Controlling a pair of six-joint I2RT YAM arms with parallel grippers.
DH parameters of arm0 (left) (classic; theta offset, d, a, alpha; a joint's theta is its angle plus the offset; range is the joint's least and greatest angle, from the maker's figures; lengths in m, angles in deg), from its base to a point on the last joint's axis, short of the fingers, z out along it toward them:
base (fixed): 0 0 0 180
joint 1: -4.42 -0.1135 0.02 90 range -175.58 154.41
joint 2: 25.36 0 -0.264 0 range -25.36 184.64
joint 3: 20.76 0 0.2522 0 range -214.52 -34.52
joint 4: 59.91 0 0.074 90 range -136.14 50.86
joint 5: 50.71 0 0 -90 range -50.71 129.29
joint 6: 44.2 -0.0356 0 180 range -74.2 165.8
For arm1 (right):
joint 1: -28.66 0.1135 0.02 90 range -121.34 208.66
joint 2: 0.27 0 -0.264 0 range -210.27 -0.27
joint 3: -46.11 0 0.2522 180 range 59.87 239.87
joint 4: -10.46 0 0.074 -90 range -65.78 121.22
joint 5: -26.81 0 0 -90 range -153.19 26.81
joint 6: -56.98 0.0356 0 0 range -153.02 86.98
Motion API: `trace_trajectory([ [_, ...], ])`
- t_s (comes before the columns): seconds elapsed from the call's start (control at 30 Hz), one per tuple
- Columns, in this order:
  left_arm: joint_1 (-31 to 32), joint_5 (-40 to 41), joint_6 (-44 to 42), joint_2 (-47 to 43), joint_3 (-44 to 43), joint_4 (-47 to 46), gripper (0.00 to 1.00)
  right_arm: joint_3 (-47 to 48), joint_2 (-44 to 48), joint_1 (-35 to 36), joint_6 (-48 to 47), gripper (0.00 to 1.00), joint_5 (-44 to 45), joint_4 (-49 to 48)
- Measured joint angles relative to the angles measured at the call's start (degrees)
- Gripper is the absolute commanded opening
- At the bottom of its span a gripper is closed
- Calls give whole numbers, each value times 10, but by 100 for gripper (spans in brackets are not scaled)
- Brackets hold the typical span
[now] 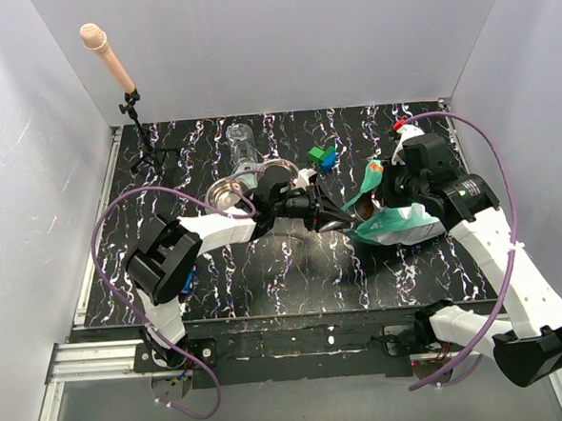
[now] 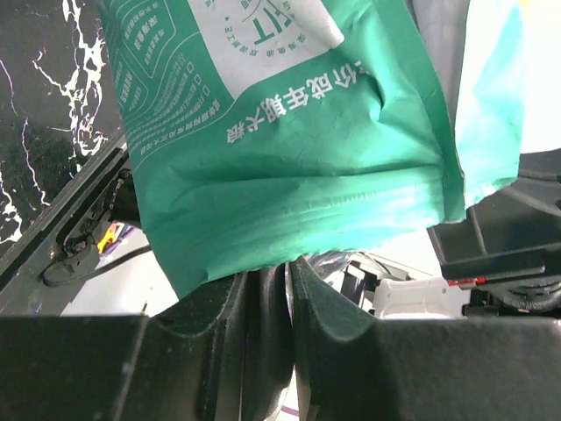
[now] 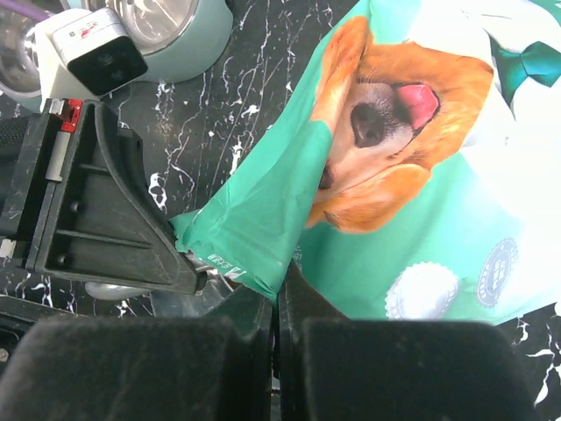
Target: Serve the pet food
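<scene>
Nearest, along the bottom of the top view, the left arm point(image 1: 215, 229) and right arm point(image 1: 498, 245) reach from their bases over the black, white-veined table point(image 1: 266, 278). They meet at a teal-and-white bag point(image 1: 401, 224) printed with a golden dog, which lies crumpled right of centre. Of the two, the right claw point(image 3: 277, 289) is closed on a folded green edge of that bag, the film pinched between its pads. Just beside it, the left claw point(image 2: 273, 272) has its fingers drawn close on a dark strip point(image 2: 272, 342) that I cannot name, and the bag's lower edge comes down to their tips. A metal bowl point(image 1: 227, 193) sits behind the left arm, with a clear container point(image 1: 241, 141) beyond it and green and blue blocks point(image 1: 323, 156) near the bag. No view shows the pet food plainly; a brown speck at the bag's mouth is too small to tell.
</scene>
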State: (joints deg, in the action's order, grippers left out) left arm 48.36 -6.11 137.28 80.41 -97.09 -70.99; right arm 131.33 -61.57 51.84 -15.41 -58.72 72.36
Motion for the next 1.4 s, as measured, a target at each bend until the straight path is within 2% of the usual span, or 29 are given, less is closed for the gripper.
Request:
trace_trajectory([
  [0.4,-30,-43,-54,-54,16,65,0,0,-3,-26,-25,1,-4,-3],
  [0.7,-60,-68,-39,-86,36,87,0,7,-15,-34,-42,1,29,-7],
  [0.9,-63,-84,10,-55,49,-7,0,23,-24,-40,-4,1,20,3],
  [1.0,-63,-105,55,-5,52,-104,0,23,-26,-42,10,1,16,7],
  [1.1,-63,-96,118,3,109,-211,0,31,-41,-42,15,1,8,19],
  [1.2,-63,-85,116,-17,130,-207,0,37,-53,-35,16,1,-7,27],
  [1.33,-66,-104,154,37,89,-269,0,53,-54,-44,15,1,3,27],
  [1.4,-67,-108,139,30,90,-243,0,54,-59,-44,15,1,2,29],
])
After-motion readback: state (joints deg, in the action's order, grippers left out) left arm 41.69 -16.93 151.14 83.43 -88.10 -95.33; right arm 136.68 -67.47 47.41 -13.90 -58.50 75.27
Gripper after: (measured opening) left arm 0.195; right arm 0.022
